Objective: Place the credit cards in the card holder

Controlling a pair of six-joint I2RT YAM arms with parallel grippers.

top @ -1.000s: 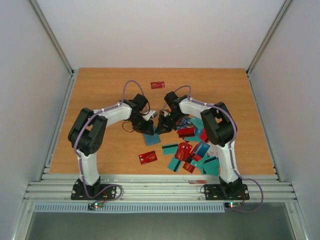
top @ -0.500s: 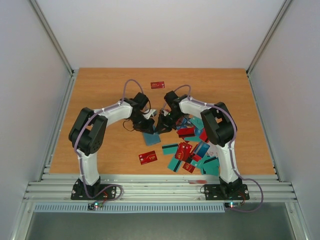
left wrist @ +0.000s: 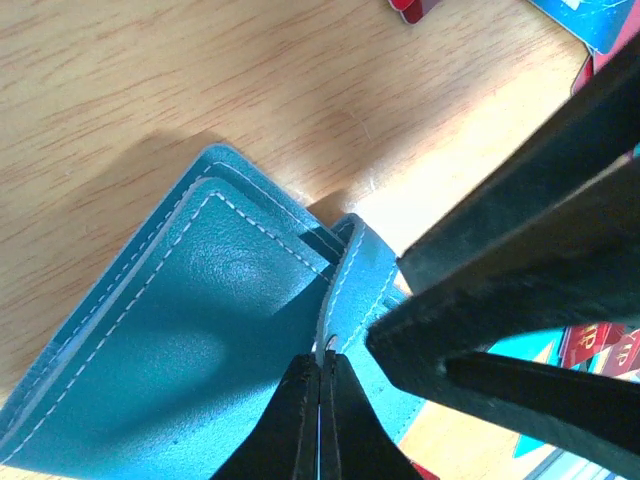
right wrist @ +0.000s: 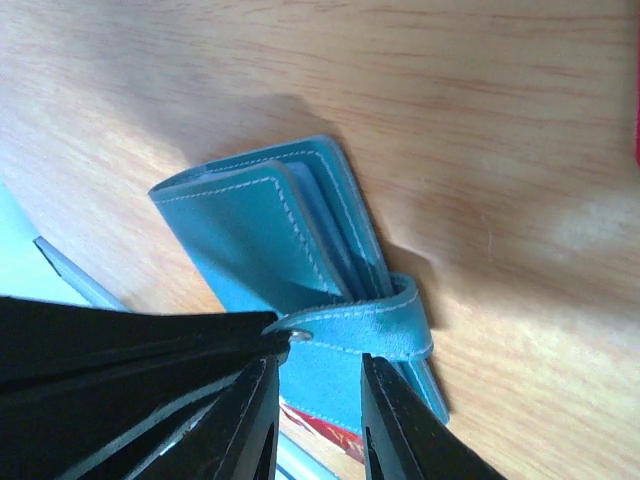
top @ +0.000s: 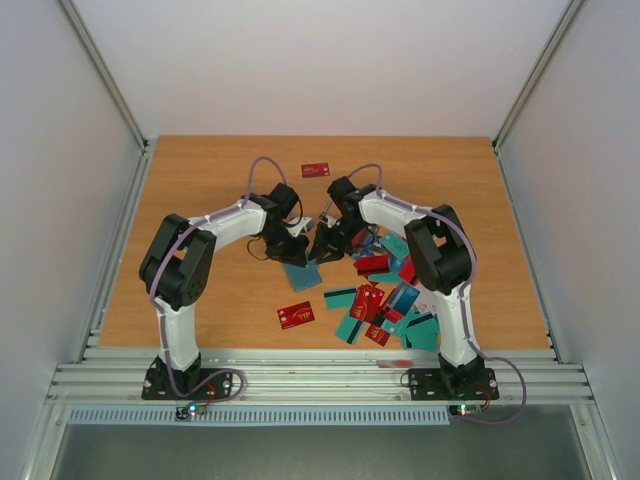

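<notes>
One card holder (right wrist: 250, 230): left claw (left wrist: 318, 400) pinches its strap (right wrist: 385, 325), right claw (right wrist: 318, 420) hangs parted over it.

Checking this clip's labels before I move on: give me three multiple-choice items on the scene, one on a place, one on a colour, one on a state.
1. The heap of credit cards lies to which side of the card holder? A the robot's left; B the robot's right; C beyond it.
2. The card holder's colour? A teal; B red; C white.
3. The left pincer is: A wide open; B clamped on a red card; C shut on the holder's strap.
Answers: B, the top view shows the heap right of the holder; A, both wrist views show teal leather; C, its tips meet on the strap.
</notes>
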